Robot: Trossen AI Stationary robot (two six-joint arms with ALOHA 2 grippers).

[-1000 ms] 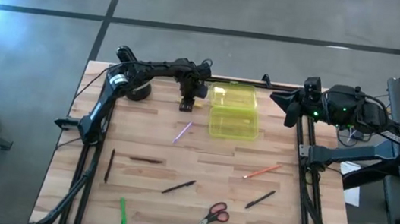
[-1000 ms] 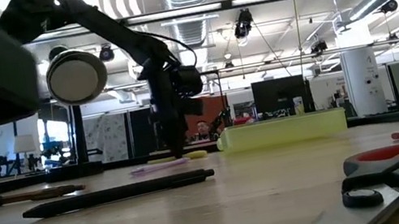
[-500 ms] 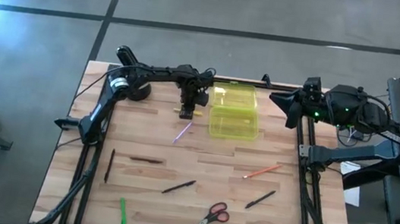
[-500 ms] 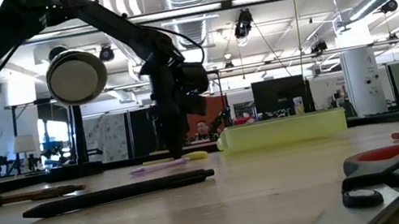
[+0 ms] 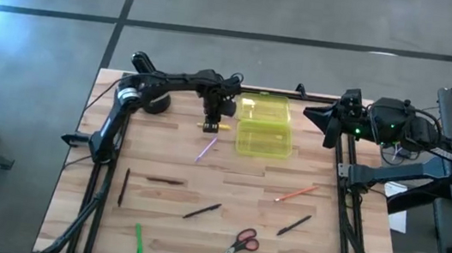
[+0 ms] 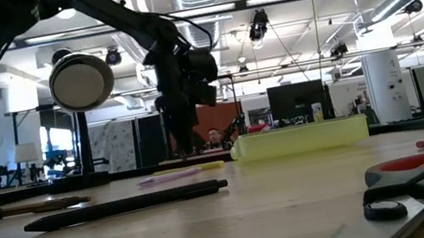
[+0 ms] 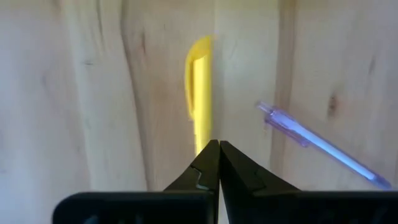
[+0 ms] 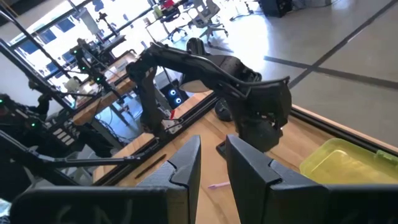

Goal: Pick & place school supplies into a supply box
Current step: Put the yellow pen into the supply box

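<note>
Lying crosswise beside box (image 5: 265, 127): yellow pen (image 5: 209, 126)

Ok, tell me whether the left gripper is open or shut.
Shut. In its wrist view the left gripper has both fingertips pressed together, with the yellow pen lying on the table beyond them, apparently not held.

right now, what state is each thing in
supply box: lid open, laid flat
yellow pen: lying level beside box
left gripper: shut, tips raised above pen, grip unclear
right gripper: open, empty, waiting right of box
scissors: blades closed
</note>
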